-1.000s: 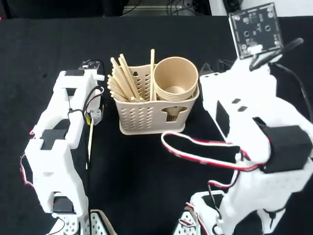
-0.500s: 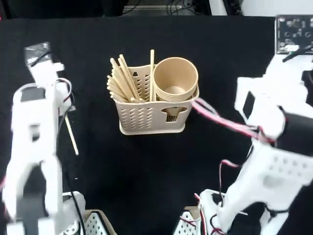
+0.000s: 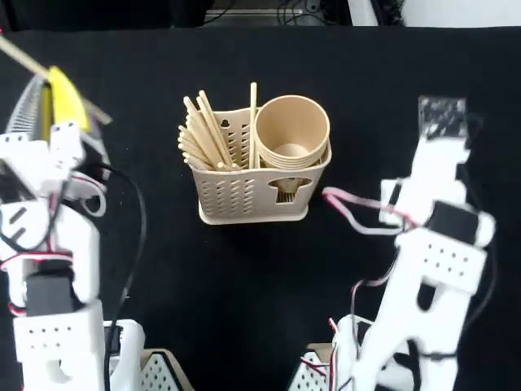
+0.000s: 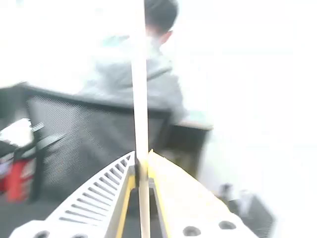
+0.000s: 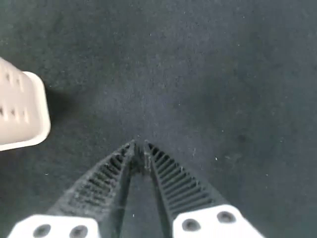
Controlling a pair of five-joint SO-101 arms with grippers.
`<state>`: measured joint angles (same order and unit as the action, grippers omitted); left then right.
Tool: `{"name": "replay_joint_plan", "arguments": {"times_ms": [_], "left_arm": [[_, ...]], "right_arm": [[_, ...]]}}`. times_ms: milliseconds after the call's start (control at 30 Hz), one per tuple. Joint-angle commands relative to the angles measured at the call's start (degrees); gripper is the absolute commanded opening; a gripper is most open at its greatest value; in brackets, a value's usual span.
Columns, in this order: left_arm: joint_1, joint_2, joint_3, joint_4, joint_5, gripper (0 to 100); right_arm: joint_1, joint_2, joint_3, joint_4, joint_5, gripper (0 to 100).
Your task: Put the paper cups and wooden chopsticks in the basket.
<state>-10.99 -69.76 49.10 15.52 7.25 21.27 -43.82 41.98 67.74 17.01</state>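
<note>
A beige basket stands mid-table. Stacked paper cups fill its right compartment and several wooden chopsticks lean in its left one. My left gripper is raised over the table's far left, shut on one wooden chopstick that sticks out past its tips. In the left wrist view the chopstick stands pinched between the fingers of the left gripper. My right gripper is shut on nothing, low over the black cloth just right of the basket's corner.
The right arm stands to the right of the basket with red and white cables hanging toward it. The left arm stands at the left edge. Black cloth covers the table in front of the basket.
The left arm has lifted the chopstick off the cloth beside the basket and swung it up toward the far left. The right arm has drawn back from the basket to the right.
</note>
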Motion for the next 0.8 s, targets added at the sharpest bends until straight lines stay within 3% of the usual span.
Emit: {"name": "replay_joint_plan", "arguments": {"times_ms": [0,133,333,433,767], "left_arm": [[11.3,-3.25,-1.98,-2.29,0.44,3],[18.77,-2.99,-5.76,-2.2,0.53,3],[22.02,5.1,-9.1,-2.2,3.52,3],[22.55,9.76,-6.9,-2.2,5.89,3],[25.27,11.78,3.21,-2.29,6.07,3]], "right_arm": [[-0.88,-9.27,13.76,-10.64,0.18,1.5],[-1.85,-19.3,29.67,-24.7,0.26,1.5],[-9.49,-31.87,49.63,-42.9,-0.18,1.5],[-11.78,-37.85,55.16,-43.16,0.18,1.5],[-13.63,-47.25,55.25,-27.87,0.26,1.5]]}}
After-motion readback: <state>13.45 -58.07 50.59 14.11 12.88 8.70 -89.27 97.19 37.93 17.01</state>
